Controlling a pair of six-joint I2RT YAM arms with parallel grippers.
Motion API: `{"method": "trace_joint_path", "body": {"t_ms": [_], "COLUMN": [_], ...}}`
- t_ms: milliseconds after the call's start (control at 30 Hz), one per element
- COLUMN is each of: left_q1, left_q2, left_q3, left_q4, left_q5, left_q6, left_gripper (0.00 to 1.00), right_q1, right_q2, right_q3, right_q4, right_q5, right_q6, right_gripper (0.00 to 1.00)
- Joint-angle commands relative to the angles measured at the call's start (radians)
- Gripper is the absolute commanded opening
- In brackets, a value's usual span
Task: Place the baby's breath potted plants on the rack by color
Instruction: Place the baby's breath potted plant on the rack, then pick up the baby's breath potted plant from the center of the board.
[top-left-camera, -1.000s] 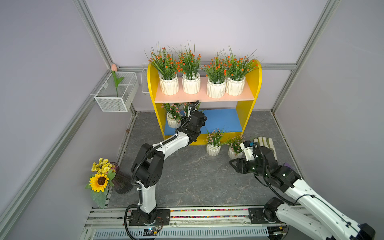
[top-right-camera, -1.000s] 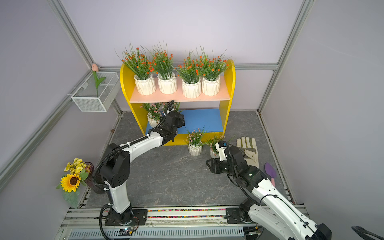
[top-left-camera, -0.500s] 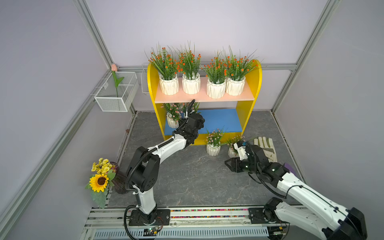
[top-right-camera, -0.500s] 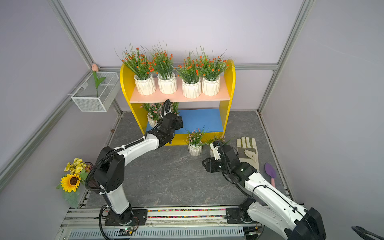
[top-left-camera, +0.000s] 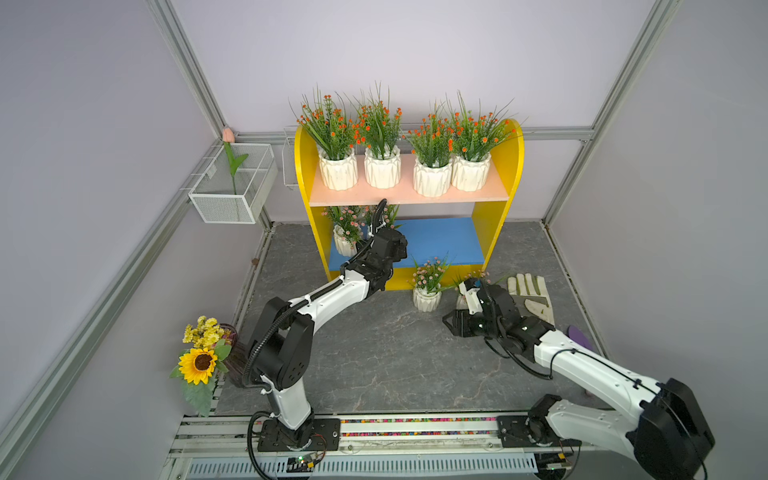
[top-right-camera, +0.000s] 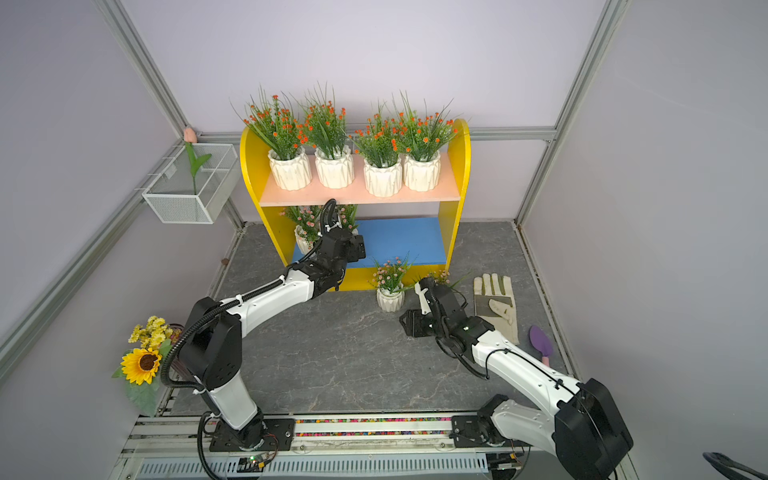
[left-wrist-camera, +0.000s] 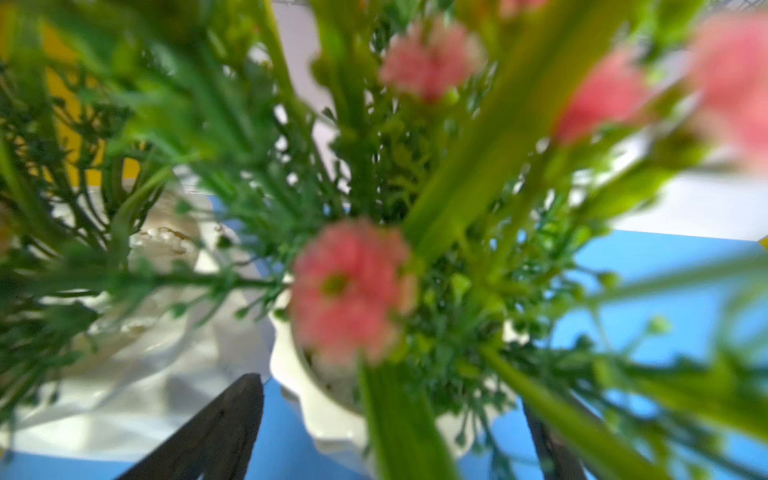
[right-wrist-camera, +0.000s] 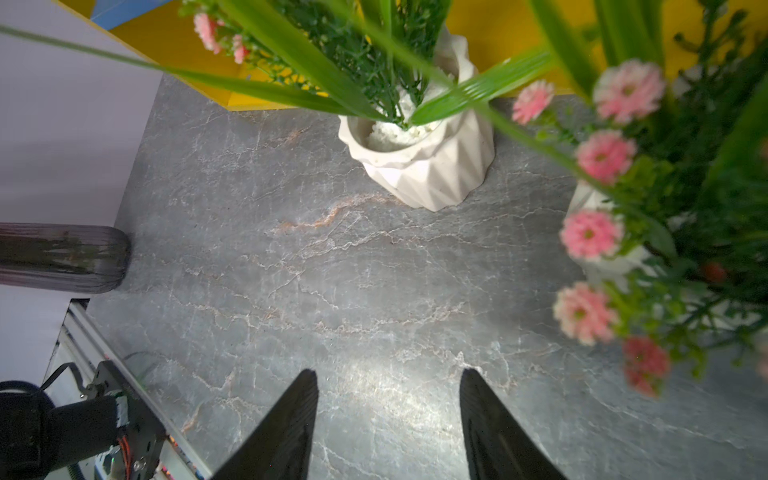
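Observation:
The rack (top-left-camera: 500, 178) holds several orange baby's breath potted plants (top-left-camera: 382, 166) on its salmon upper board. Two pink ones (top-left-camera: 345, 239) stand at the left of the blue lower board. My left gripper (left-wrist-camera: 390, 415) is open around the right one's white pot (left-wrist-camera: 328, 411), with blue showing beside one finger (left-wrist-camera: 232, 415). Two more pink plants stand on the floor in front of the rack (top-right-camera: 451, 232): one (top-left-camera: 427, 291) free, the other (top-left-camera: 473, 276) partly behind my right arm. In both top views my right gripper (top-left-camera: 451, 326) (top-right-camera: 409, 324) hangs open and empty. It (right-wrist-camera: 388, 372) is short of the free pot (right-wrist-camera: 424, 166).
A white wire basket (top-left-camera: 232, 199) with a tulip hangs on the left wall. A sunflower bouquet (top-left-camera: 201, 361) in a dark vase (right-wrist-camera: 62, 257) stands at the front left. A work glove (top-left-camera: 530, 295) and a purple trowel (top-right-camera: 540, 340) lie right of my right arm.
My right gripper has swung left, away from the right-hand floor pot. My left arm has drawn back a little from the lower shelf, still open.

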Motion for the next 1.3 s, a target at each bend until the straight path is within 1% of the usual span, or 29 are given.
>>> {"method": "trace_joint_path", "body": {"t_ms": [0,167,267,533,667,800,967,1067,1267], "left_q1": [-0.007,-0.012,-0.019,-0.056,-0.096,-0.120,-0.125,-0.125,-0.125], "left_q2": [-0.053,-0.095,-0.118,-0.195,-0.248,-0.304,-0.369,-0.395,-0.436], "left_q3": [-0.026,-0.076,-0.103,-0.199,-0.273,-0.350,-0.426,-0.460,-0.494], "left_q4": [-0.028,-0.025,-0.017,-0.012,0.015,0.029,0.026,0.026,0.021], "left_q5": [0.001,0.002,0.012,0.021,0.006,0.013,0.038,0.046,0.041], "left_q6": [-0.026,-0.031,-0.030,-0.024,-0.008,-0.006,-0.019,-0.026,-0.030], "left_gripper": [1.00,1.00,1.00,1.00,1.00,1.00,1.00,1.00,1.00], "right_q1": [-0.013,-0.020,-0.020,-0.021,-0.020,-0.023,-0.027,-0.030,-0.035], "right_q2": [0.036,0.102,0.142,0.227,0.264,0.297,0.337,0.364,0.416], "right_q3": [0.003,0.022,0.043,0.107,0.138,0.172,0.204,0.251,0.292], "right_q4": [0.057,0.092,0.107,0.122,0.119,0.108,0.106,0.103,0.107], "right_q5": [0.035,0.056,0.067,0.092,0.124,0.155,0.164,0.170,0.170], "right_q6": [0.019,0.019,0.011,-0.004,-0.013,-0.027,-0.044,-0.049,-0.054], "right_gripper": [0.58,0.58,0.56,0.48,0.44,0.38,0.33,0.31,0.29]}}
